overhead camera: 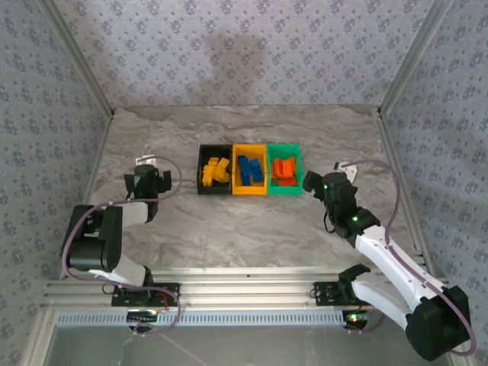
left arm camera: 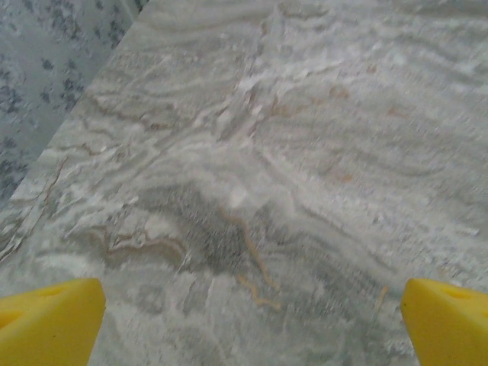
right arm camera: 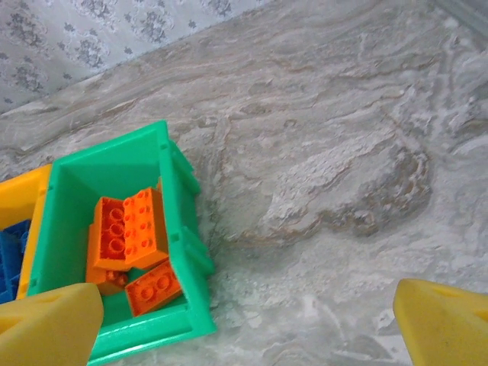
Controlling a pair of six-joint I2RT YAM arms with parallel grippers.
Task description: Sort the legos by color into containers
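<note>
Robot test cell, lab-like: marbled tabletop (overhead camera: pixel 229 221) boxed by patterned wall panels (overhead camera: pixel 252 53) at 9, 12, 3 o'clock; aluminium mounting rail (overhead camera: pixel 244 288) at 6 o'clock.

Overhead, plus two close wrist views

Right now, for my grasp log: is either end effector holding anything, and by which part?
Nothing is held: the left end effector and right end effector are both open and empty.
</note>
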